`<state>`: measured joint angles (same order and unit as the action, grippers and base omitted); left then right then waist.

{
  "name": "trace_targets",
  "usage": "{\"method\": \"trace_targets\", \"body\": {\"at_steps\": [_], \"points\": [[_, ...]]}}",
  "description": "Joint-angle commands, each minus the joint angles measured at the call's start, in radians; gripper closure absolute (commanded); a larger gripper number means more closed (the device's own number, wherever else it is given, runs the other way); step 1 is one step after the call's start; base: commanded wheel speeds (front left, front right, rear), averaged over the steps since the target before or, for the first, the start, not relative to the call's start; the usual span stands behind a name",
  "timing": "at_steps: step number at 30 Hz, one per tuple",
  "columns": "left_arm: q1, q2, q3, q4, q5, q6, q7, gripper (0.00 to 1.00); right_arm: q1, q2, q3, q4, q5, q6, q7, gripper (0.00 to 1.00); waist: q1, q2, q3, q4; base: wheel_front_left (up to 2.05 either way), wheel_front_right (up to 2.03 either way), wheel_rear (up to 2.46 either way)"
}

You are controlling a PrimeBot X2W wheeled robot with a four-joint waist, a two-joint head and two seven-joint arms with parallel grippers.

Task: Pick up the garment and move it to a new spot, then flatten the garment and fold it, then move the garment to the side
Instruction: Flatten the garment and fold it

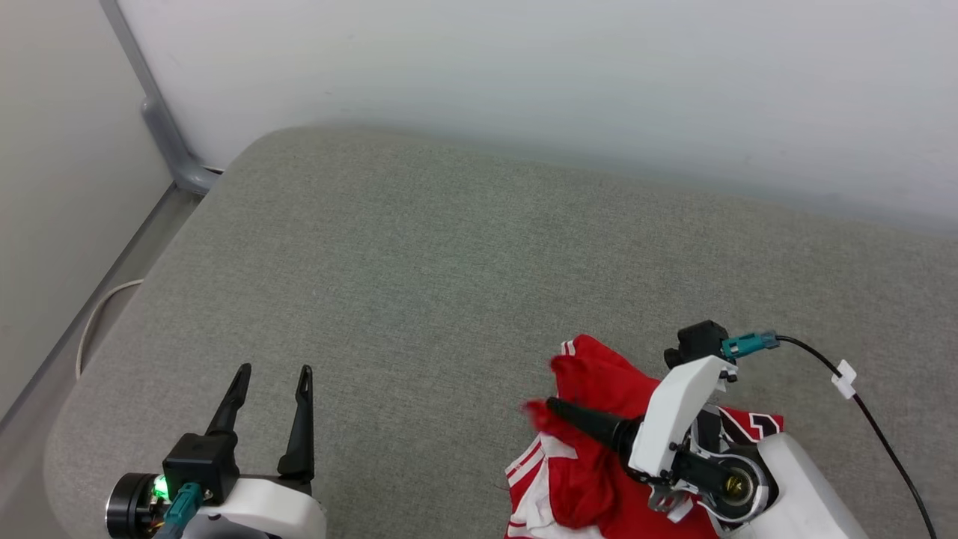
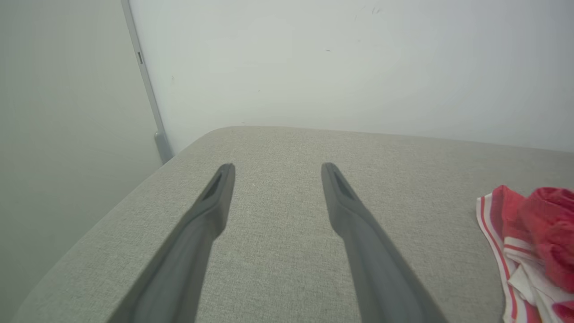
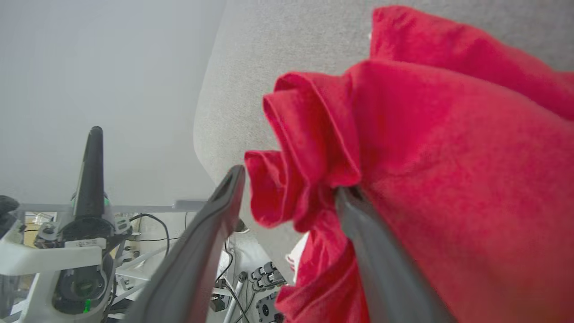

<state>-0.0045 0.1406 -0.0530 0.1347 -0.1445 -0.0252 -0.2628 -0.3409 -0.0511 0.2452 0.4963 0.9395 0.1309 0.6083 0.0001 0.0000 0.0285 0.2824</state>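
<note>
**Right claw spread in the red garment, left claw apart from it**

The garment (image 1: 591, 382) lies as a crumpled heap on the near right part of the worktop (image 1: 449, 262), which is covered with grey fabric and has rounded corners. Most of the visible cloth is red. A white piece with red stripes shows at the lower edge of the heap, and a small part of black-and-white print shows close to the wrist of the right arm.

The right claw (image 1: 550, 408) points to the left across the heap, and some red cloth is gathered around its tip. In the right wrist view, the right claw (image 3: 289, 186) has its two fingers spread apart. A fold of the garment (image 3: 448, 179) hangs between them and covers the tip of one finger. The other finger is bare, so the cloth is not pinched.

The left claw (image 1: 274, 372) is at the near left over bare worktop, well apart from the garment. Its fingers are also spread and nothing is between them. In the left wrist view, the left claw (image 2: 276, 168) points toward the pale wall, and the garment (image 2: 547, 224) shows at the right edge.

A black cable (image 1: 861, 397) with a white tag runs from the right wrist over the worktop.
</note>
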Motion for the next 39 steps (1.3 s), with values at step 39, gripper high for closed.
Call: {"method": "trace_targets", "body": {"at_steps": [39], "points": [[-0.013, -0.072, -0.008, -0.093, 0.036, -0.054, -0.002, 0.00, 0.310, -0.166, -0.284, -0.516, -0.590, -0.001, -0.709, 0.00, -0.0001, 0.0000, 0.035, -0.221, 0.00, 0.00, 0.00]]}}
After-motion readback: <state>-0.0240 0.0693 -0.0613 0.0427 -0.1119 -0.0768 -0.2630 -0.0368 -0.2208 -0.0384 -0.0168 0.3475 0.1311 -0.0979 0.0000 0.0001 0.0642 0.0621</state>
